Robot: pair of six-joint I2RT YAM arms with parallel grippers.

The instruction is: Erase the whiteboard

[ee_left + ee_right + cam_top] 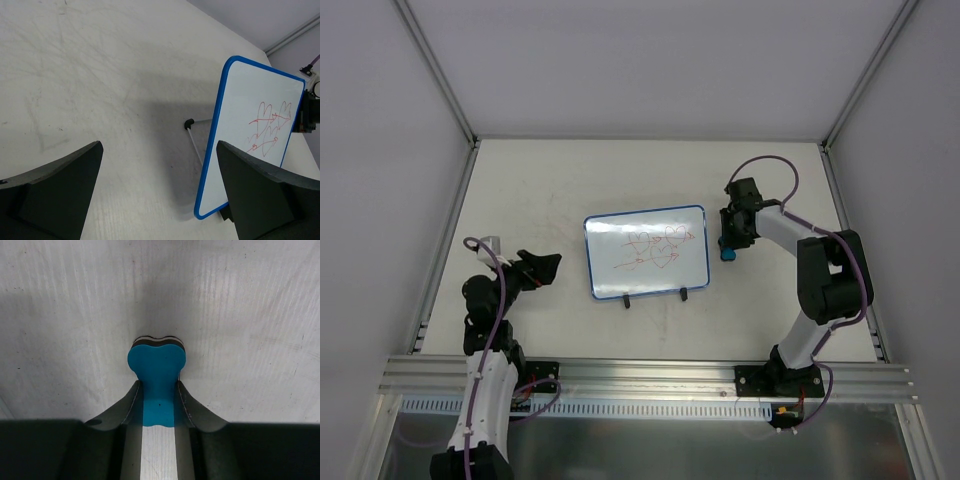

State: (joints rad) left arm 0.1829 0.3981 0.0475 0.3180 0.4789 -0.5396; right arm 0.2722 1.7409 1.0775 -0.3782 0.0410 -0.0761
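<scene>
The whiteboard (646, 251), white with a blue frame, two black feet and red heart-and-arrow scribbles, stands propped mid-table; it also shows in the left wrist view (252, 135). My right gripper (729, 243) is just right of the board, pointing down at the table, shut on a small blue eraser (157, 377) whose wider end sticks out past the fingertips. My left gripper (542, 268) is open and empty, left of the board, a short gap from its left edge.
The table (540, 190) is pale and scuffed, walled by grey panels with aluminium rails at the sides and front. A thin white prop leg with a black tip (189, 123) sticks out behind the board.
</scene>
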